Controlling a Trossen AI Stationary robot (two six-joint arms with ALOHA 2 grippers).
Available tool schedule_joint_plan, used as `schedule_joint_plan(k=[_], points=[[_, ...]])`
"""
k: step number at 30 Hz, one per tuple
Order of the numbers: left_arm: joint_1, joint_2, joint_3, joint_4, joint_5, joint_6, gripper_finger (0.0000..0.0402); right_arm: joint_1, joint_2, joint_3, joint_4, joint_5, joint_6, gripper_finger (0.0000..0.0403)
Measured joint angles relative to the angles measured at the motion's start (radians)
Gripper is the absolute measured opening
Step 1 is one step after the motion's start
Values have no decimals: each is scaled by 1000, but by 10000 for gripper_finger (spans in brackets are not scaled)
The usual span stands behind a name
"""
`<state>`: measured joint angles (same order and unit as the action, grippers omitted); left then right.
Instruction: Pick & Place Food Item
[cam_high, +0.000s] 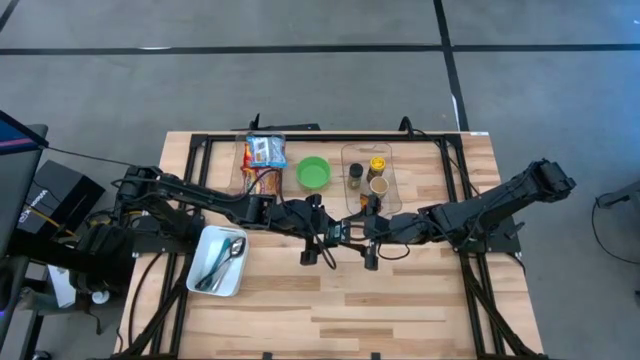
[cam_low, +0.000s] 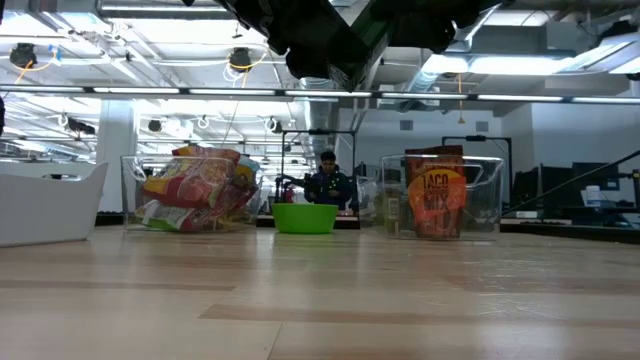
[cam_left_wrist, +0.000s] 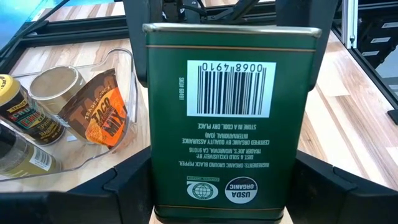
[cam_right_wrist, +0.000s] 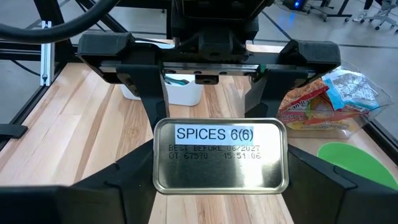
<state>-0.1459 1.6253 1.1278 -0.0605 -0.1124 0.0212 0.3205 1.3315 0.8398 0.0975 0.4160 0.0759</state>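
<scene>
Left tool (cam_high: 330, 243) and right tool (cam_high: 362, 240) meeting mid-frame above the desk (cam_high: 400, 300), both clamped on one green spice tin (cam_left_wrist: 227, 118); tin's long axis spanning tool to tool; clear spice bin (cam_high: 371, 178) just above, nearer right arm.

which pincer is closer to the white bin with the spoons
Left. The left pincer sits just right of the white bin; the right pincer is farther right, beyond it, both around the green spice tin.

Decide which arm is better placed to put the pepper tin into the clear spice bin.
Probably right. The left gripper and right gripper both clasp the pepper tin mid-table, but the clear spice bin lies nearer the right arm's side.
</scene>
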Motion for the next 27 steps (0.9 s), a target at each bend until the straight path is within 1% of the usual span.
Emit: schedule_joint_plan(k=[18,24,27], points=[[0,0,1,-3,1,-1,279,0,-3,0,-2,0,2,272],[1,0,1,-4,42,15,279,0,-3,0,-4,0,10,271],[4,0,1,-4,10,24,279,0,-3,0,-5,0,0,271]])
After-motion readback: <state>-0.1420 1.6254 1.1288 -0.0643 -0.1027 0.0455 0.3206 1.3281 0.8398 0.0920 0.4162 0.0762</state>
